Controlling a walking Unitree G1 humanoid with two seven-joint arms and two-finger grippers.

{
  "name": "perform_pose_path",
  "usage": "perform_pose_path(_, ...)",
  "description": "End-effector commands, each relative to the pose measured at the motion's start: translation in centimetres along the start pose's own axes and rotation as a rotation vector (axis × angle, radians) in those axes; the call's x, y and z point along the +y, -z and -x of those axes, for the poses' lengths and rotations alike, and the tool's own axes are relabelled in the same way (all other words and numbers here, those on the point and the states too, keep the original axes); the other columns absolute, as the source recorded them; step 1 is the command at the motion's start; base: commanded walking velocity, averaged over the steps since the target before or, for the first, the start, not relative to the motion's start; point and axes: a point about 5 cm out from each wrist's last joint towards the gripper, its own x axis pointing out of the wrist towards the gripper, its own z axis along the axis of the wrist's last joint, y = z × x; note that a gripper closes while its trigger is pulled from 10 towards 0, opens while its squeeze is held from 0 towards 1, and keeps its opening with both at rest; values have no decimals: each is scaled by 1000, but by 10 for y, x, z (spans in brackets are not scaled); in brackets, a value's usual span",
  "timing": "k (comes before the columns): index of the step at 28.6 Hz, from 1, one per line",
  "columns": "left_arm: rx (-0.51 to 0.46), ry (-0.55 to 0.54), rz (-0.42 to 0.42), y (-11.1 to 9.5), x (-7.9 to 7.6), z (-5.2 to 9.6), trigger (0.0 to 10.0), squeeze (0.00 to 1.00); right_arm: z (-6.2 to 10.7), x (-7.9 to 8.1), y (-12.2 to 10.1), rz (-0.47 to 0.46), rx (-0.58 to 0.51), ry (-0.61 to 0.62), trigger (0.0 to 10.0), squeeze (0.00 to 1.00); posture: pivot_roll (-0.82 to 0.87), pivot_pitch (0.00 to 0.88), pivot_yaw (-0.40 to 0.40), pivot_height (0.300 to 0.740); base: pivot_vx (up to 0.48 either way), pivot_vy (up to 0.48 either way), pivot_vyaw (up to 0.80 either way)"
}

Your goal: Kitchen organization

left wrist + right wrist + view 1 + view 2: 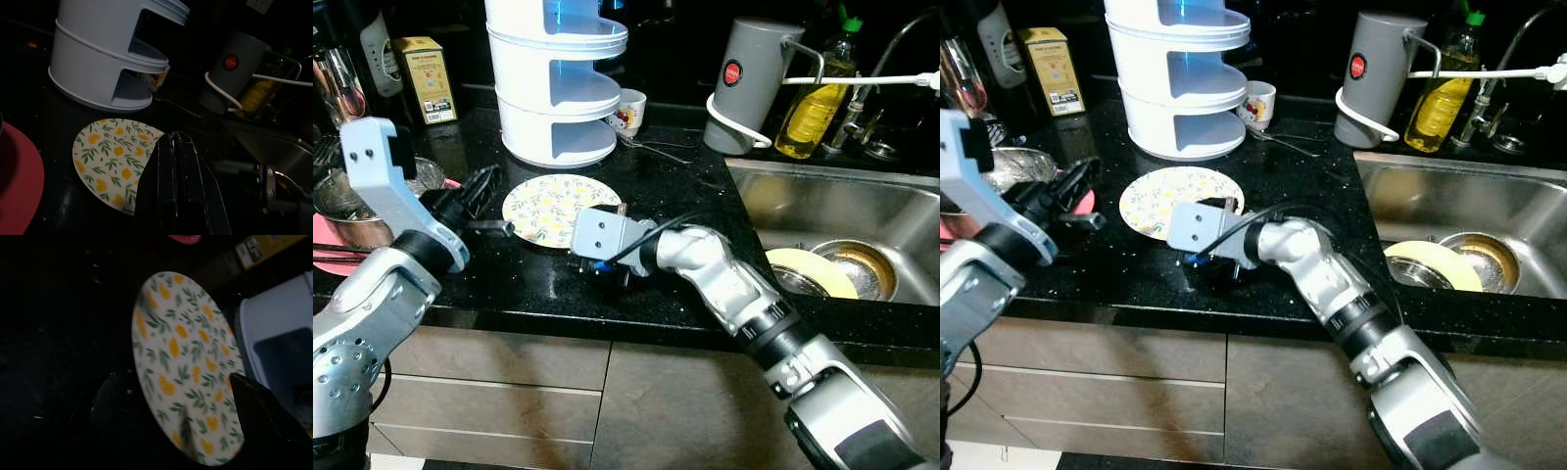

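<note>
The black bench [685, 196] runs to a front edge just below the arms, with the sink [822, 211] cut in at the right. A white tiered rack [558, 78] stands just behind the floral plate [548, 208] (lying flat, mid-bench). A grey kettle [754, 83] is farther right. The right gripper [186, 431] straddles the plate's near rim, fingers spread. The left gripper [176, 166], pressed shut and empty, hovers beside the plate.

R gripper [597, 262] at floral plate [548, 208] edge, black counter [685, 196].
</note>
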Motion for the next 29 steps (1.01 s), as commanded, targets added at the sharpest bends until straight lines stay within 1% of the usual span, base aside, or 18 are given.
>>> perform_pose_path(1, 16, -3, -2, 1, -1, 2, 10000, 0, -1, -5, 6, 90, 87, 13, 10000, 0, 75, 0, -106, 740, 0, 0, 0)
perform_pose_path(5, 20, 5, 4, 2, -3, 2, 10000, 0, -1, -8, 7, 162, 132, 11, 10000, 0, 69, 0, -106, 740, 0, 0, 0)
perform_pose_path(9, 24, 7, 7, 2, -4, 2, 10000, 0, -3, -6, 7, 192, 139, 3, 10000, 0, 66, 0, -106, 740, 0, 0, 0)
perform_pose_path(13, 32, 13, 11, 4, -5, 1, 10000, 0, -8, 0, 5, 214, 134, -9, 10000, 0, 59, 0, -108, 740, 0, 0, 0)
perform_pose_path(16, 47, 20, 21, 7, -7, 2, 10000, 0, -19, 11, 5, 233, 131, -27, 10000, 0, 58, 0, -111, 740, 0, 0, 0)
perform_pose_path(18, 51, 16, 21, 8, -6, 3, 10000, 0, -22, 12, 5, 241, 137, -23, 10000, 0, 58, 0, -116, 740, 0, 0, 0)
perform_pose_path(21, 55, 2, 19, 8, -5, 6, 10000, 0, -26, 9, 4, 247, 148, 9, 10000, 0, 60, 0, -123, 740, 0, 0, 0)
perform_pose_path(24, 53, -2, 19, 7, -5, 7, 10000, 0, -26, 6, 4, 250, 152, 23, 10000, 0, 61, 0, -125, 740, 0, 0, 0)
perform_pose_path(26, 53, -9, 17, 7, -5, 8, 10000, 0, -27, 3, 3, 263, 160, 35, 10000, 0, 61, 0, -130, 740, 0, 0, 0)
perform_pose_path(27, 54, -12, 15, 6, -6, 10, 10000, 0, -27, 1, 4, 285, 173, 39, 10000, 0, 60, 11, -136, 740, 0, 0, 0)
perform_pose_path(29, 57, -12, 19, 7, -7, 11, 10000, 0, -28, 1, 4, 294, 175, 34, 10000, 0, 59, 19, -137, 740, 0, 0, 0)
